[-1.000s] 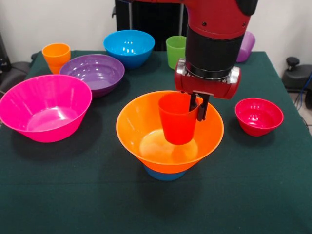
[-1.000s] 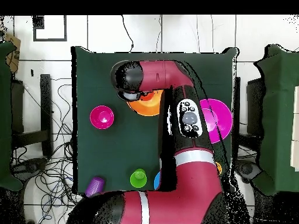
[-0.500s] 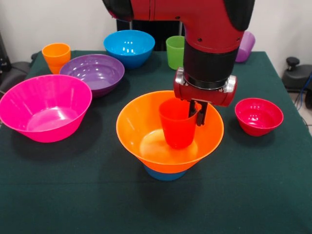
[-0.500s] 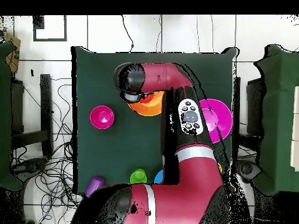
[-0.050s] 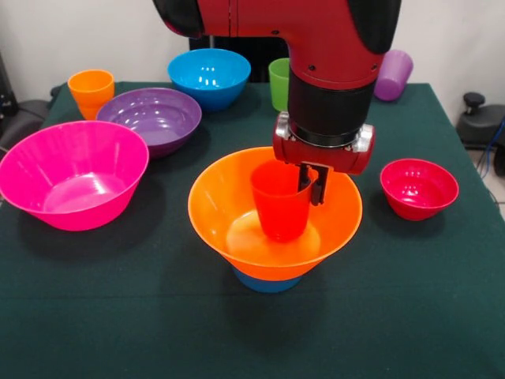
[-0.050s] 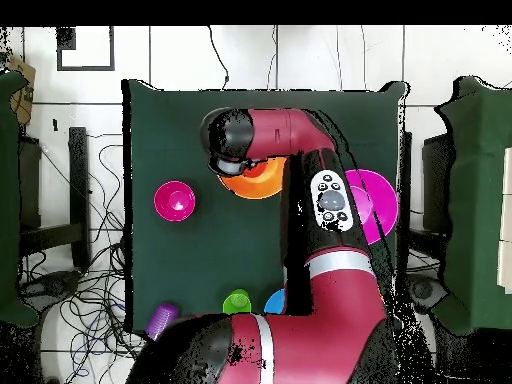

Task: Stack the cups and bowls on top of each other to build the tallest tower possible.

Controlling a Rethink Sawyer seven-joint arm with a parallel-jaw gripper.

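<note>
The tower stands at the table's middle: a large orange bowl resting on a small light-blue bowl. Inside the orange bowl a red-orange cup stands upright, its base low near the bowl's floor. My gripper is shut on the cup's right rim, one finger inside and one outside. In the overhead view the arm's wrist covers the gripper and cup, and only part of the orange bowl shows.
Left of the tower are a pink bowl, a purple bowl and a yellow-orange cup. Behind it are a blue bowl, a green cup and a purple cup. A small red bowl sits to the right.
The gripper has shifted a little to the left with the red-orange cup, which now sits slightly lower and more upright in the orange bowl.
</note>
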